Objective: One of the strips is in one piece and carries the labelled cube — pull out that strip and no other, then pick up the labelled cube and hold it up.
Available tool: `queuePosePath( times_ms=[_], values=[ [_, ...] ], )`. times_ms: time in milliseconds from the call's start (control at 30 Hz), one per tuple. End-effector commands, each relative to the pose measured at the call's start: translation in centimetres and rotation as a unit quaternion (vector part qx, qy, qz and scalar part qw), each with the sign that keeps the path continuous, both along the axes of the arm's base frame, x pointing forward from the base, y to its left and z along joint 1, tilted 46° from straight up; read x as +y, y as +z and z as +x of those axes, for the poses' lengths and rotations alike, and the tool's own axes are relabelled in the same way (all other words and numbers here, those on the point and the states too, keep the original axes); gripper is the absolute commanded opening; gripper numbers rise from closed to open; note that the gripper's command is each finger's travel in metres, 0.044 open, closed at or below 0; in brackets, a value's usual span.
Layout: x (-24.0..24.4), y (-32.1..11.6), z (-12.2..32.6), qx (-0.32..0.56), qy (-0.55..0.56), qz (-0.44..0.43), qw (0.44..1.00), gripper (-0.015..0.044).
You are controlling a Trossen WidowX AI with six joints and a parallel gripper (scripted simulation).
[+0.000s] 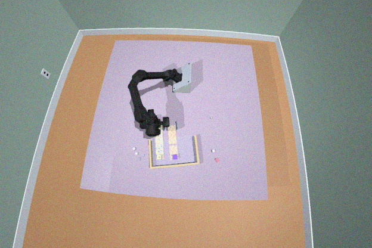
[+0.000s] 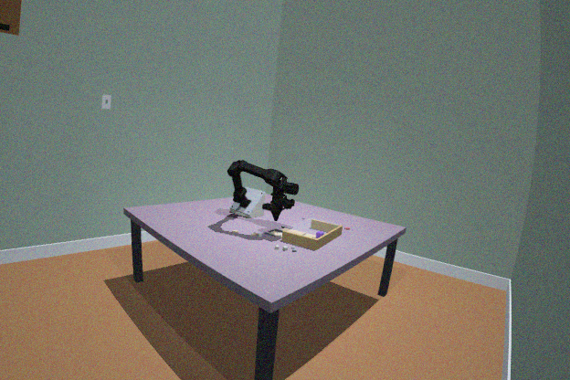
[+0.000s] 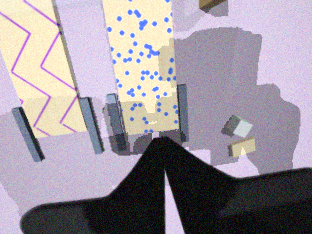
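Two strips side by side; fingers clenched at dotted strip's (image 3: 144, 65) near end, grasping nothing visible.

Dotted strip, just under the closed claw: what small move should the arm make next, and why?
Probably press the shut gripper down onto the near end of the dotted strip and drag it back toward the arm's base. The tip sits right over that end. This strip looks whole, while the zigzag strip shows a gap. Whether the tip touches it already, I cannot tell.

Open approach at near ends of cream dotted strip (image 3: 142, 60); grey upright guide rails (image 3: 182, 112) flanking; tan wooden three-sided frame (image 1: 195, 149) enclosing far end.
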State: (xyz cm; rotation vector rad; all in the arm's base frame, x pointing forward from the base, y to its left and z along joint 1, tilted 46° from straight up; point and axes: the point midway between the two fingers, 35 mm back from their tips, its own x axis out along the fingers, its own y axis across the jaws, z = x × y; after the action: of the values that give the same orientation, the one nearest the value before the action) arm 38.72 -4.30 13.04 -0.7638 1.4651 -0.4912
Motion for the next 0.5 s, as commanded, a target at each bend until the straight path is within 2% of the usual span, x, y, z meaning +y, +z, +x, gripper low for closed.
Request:
queuePosePath(
  times_ms=[0,467],
  values=[
    [-0.2,-0.2,0.2,0.001,-0.002,0.004,1.0,0.0],
    [-1.6,-1.9,0.5,0.001,-0.002,0.004,1.0,0.0]
  ],
)
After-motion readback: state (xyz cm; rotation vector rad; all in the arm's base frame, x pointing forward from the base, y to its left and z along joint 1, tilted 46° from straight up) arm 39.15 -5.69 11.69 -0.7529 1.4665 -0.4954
